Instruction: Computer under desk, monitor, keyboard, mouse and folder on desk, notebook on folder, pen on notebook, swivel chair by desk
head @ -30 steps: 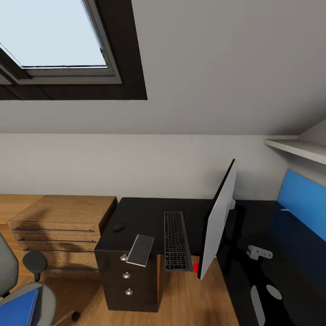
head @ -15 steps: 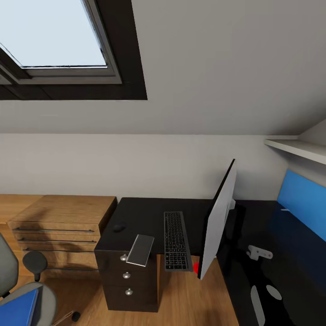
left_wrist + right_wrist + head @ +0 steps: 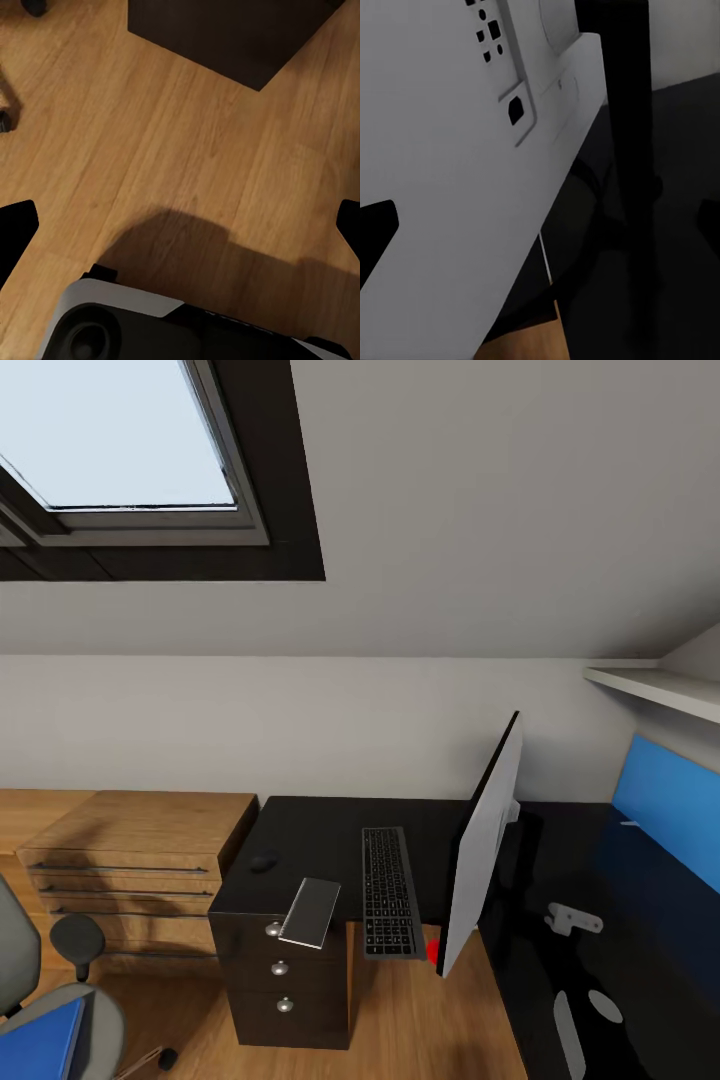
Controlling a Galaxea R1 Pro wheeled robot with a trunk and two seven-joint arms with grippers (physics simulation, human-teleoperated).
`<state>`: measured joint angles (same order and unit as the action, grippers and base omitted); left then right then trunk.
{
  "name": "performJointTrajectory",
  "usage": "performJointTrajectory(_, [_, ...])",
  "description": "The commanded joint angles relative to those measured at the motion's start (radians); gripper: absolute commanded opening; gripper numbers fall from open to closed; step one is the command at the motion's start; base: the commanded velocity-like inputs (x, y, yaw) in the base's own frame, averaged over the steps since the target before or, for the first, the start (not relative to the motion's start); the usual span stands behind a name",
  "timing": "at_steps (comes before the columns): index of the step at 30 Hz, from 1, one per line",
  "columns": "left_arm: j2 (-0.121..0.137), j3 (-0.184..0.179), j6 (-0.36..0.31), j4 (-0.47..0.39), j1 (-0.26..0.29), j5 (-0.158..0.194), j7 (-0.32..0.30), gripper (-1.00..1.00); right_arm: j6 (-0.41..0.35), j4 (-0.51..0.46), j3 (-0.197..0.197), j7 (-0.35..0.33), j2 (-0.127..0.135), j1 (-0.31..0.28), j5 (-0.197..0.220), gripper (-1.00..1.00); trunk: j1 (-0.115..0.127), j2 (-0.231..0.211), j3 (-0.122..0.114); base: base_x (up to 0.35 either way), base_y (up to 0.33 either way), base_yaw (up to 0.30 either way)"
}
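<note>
Desk (image 3: 320, 840): glossy black, L-shaped, with a drawer unit bearing round silver knobs at its near left end; nothing on it has shifted since a second ago, and the head view itself is unchanged
Monitor (image 3: 485, 850): tilted on the desk, seen nearly edge-on with its pale back facing right, red light at its lower corner; same pose as earlier
Keyboard (image 3: 389, 892): lies lengthwise on the desk just left of the monitor, near end overhanging the front edge
Mouse (image 3: 263, 865): small and dark, on the desk well left of the keyboard
Notebook (image 3: 311, 911): grey slab tilted over the desk's front edge above the drawers; identity uncertain
Swivel chair (image 3: 40, 1000): at the lower left corner, apart from the desk
Folder (image 3: 40, 1040): blue, lying on the chair seat
Left gripper (image 3: 180, 225): fingers spread wide over the wooden floor (image 3: 187, 135), holding nothing
Right gripper (image 3: 540, 225): fingers spread, empty, close to the monitor's pale back (image 3: 442, 172)
</note>
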<state>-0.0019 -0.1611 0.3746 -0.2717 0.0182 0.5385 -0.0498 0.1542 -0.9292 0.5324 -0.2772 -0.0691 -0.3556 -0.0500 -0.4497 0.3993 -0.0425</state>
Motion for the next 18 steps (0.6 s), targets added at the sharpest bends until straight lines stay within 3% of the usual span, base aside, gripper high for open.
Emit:
performJointTrajectory(1, [0.000,-0.005,0.004,0.002,0.001,0.011,-0.004,1.00,0.003,0.000,0.006,-0.008,-0.001,-0.001,-0.005,1.00,0.000,0.001,0.000,0.000,0.000,-0.045])
performJointTrajectory(9, [0.000,-0.005,0.004,0.002,0.001,0.011,-0.004,1.00,0.002,0.001,0.006,-0.007,-0.002,-0.001,-0.005,1.00,0.000,0.001,0.001,0.000,0.000,-0.175])
performJointTrajectory(18, [0.000,-0.005,0.004,0.002,0.001,0.011,-0.004,1.00,0.003,0.001,0.006,-0.009,-0.001,-0.001,-0.006,1.00,0.000,0.001,0.001,0.000,0.000,-0.032])
